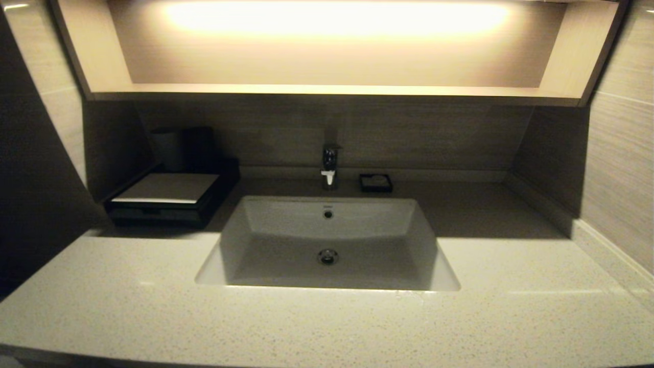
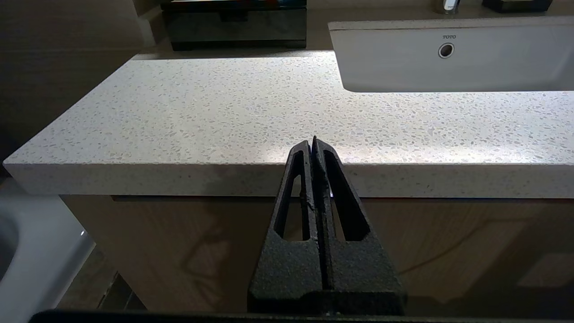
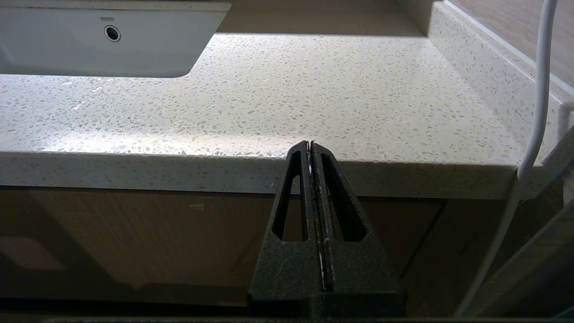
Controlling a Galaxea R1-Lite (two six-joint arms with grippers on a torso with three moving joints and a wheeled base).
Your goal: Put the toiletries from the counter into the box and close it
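The left gripper (image 2: 313,142) and the right gripper (image 3: 310,144) both wait before the counter (image 1: 127,306) edge, fingers pressed together, holding nothing. The box (image 1: 163,197) stands far from them, at the back left corner.

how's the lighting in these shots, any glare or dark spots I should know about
Head view: the lit shelf niche blows out to a bright glare, while the box sits in deep shadow at the back left. Left wrist view: a soft sheen on the counter near the gripper. Right wrist view: similar sheen, cabinet front below dim.
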